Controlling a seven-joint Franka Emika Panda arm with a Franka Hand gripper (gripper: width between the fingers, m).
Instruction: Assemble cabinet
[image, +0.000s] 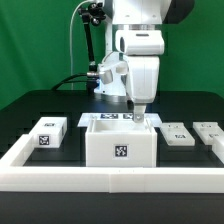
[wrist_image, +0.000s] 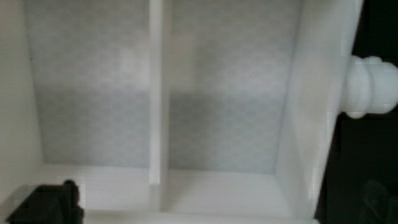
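The white cabinet body, an open box with a marker tag on its front, stands mid-table. My gripper hangs just over its back rim towards the exterior view's right. In the wrist view the box's white inside fills the picture, with an upright rib running through it. One black fingertip shows at the picture's edge; the other is lost against the dark side. The gripper looks open, with nothing held. A white ribbed knob-like piece shows beside the box wall.
A smaller white tagged part lies on the exterior view's left. Two flat white tagged parts lie on its right. A low white wall runs along the table's front and sides.
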